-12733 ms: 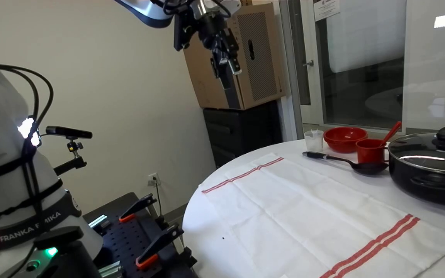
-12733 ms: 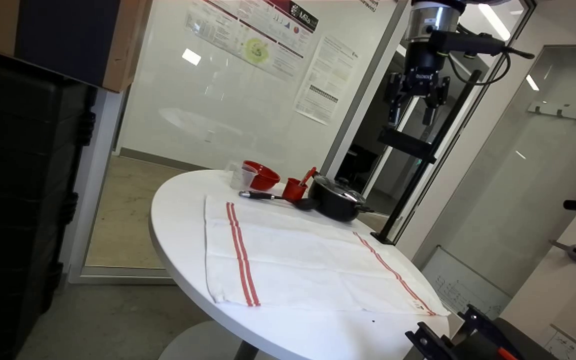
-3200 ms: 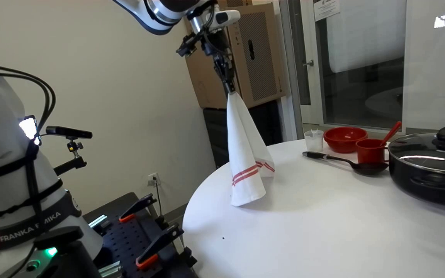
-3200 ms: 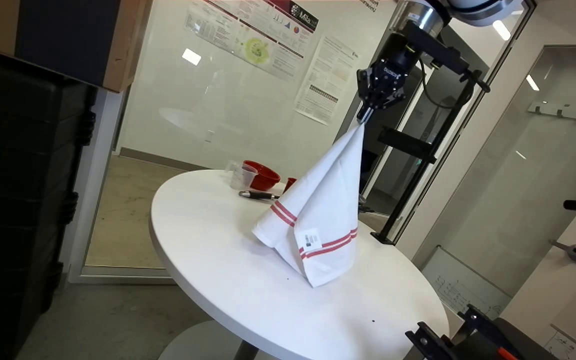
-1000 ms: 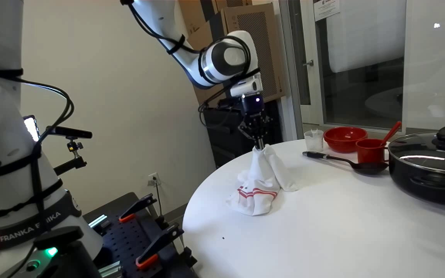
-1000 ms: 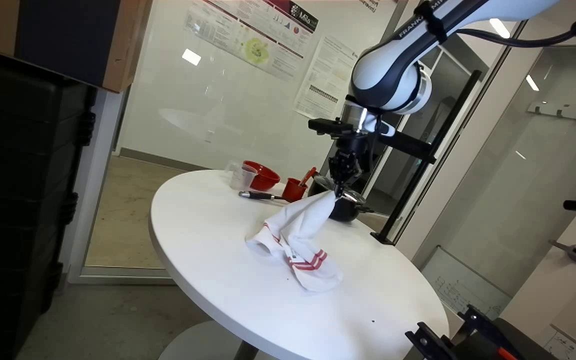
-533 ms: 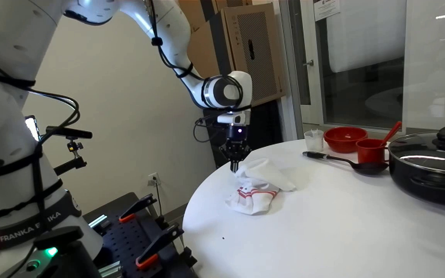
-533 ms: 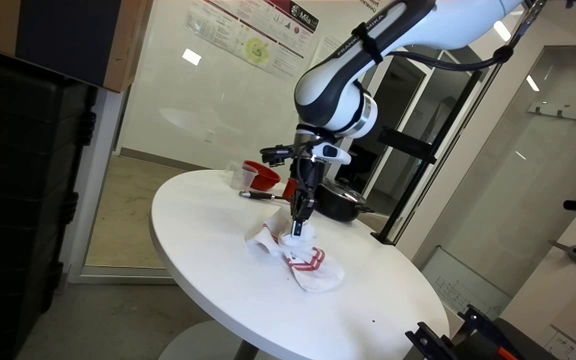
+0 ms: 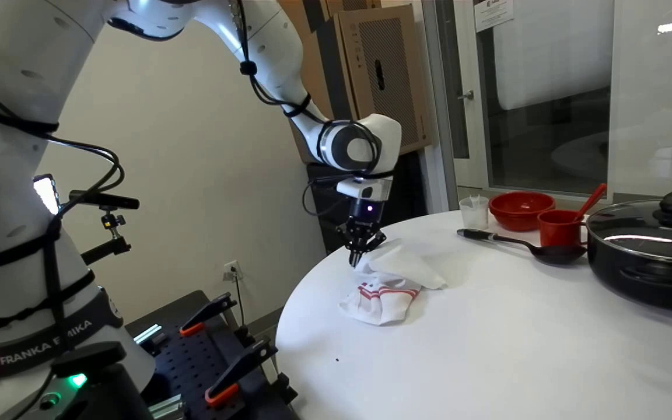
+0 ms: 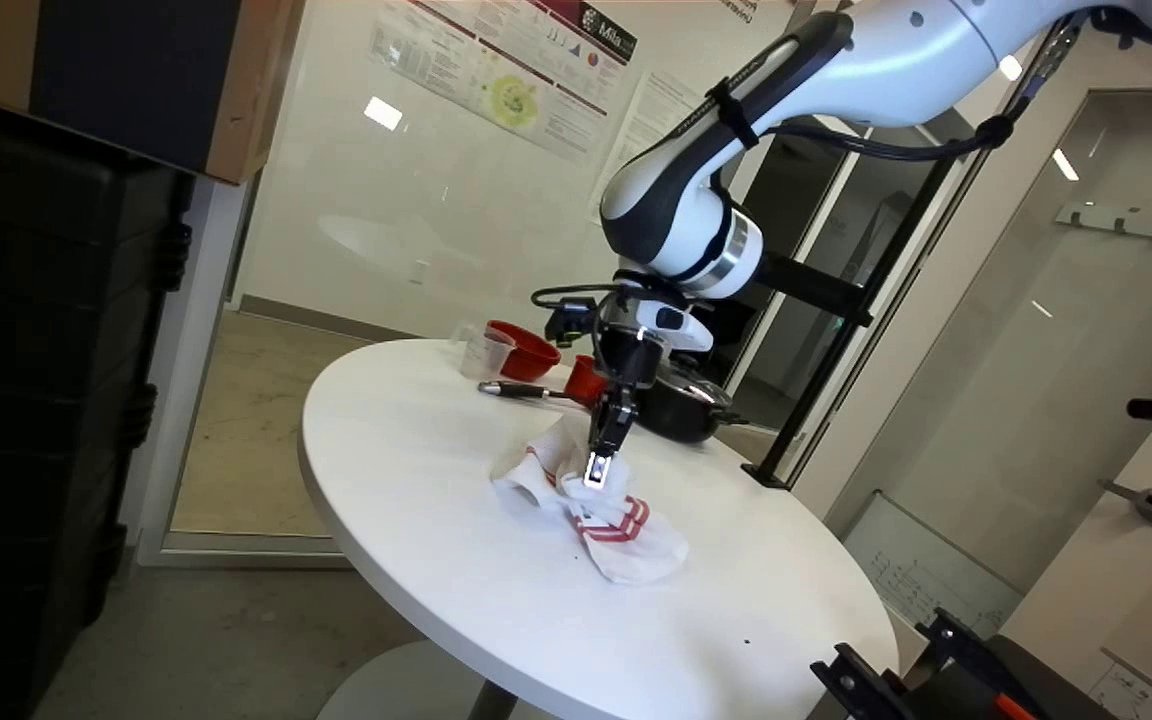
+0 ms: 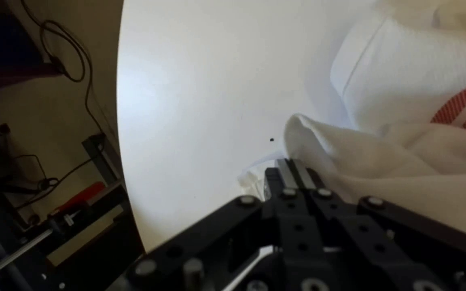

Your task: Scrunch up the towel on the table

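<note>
1. The table (image 10: 416,470) is bearing the towel (image 9: 391,279), which is lying near the centre in both exterior views: a low, loose heap, flaps spreading.
2. The gripper (image 11: 293,163) is leaning at the heap's edge, fingers pressed together, no cloth showing between them; whether they are touching the towel, I cannot tell.
3. Scrunching is looking nearly finished; the next move is probably calling for a press down and across into the heap.
4. In the wrist view, the table's edge is curving down the left, apart from the towel.
5. In an exterior view, bowls (image 9: 517,221), mug (image 9: 559,228), spoon (image 9: 557,255) and pot (image 9: 645,277) are lining the right; freer room is lying below them, lower right.
</note>
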Action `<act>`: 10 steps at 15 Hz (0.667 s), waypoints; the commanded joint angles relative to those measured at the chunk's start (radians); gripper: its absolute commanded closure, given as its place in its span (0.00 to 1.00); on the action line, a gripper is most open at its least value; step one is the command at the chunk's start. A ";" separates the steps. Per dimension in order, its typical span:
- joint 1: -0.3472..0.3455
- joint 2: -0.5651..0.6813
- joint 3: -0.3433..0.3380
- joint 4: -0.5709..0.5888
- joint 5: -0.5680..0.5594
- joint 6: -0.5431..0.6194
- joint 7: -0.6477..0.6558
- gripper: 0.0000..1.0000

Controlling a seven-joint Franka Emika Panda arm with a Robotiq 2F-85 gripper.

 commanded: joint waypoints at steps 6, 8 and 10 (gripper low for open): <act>-0.161 0.162 -0.026 0.121 0.160 -0.132 -0.145 1.00; -0.164 0.138 -0.034 0.078 0.155 -0.099 -0.167 0.99; -0.145 0.151 -0.045 0.091 0.150 -0.098 -0.138 0.99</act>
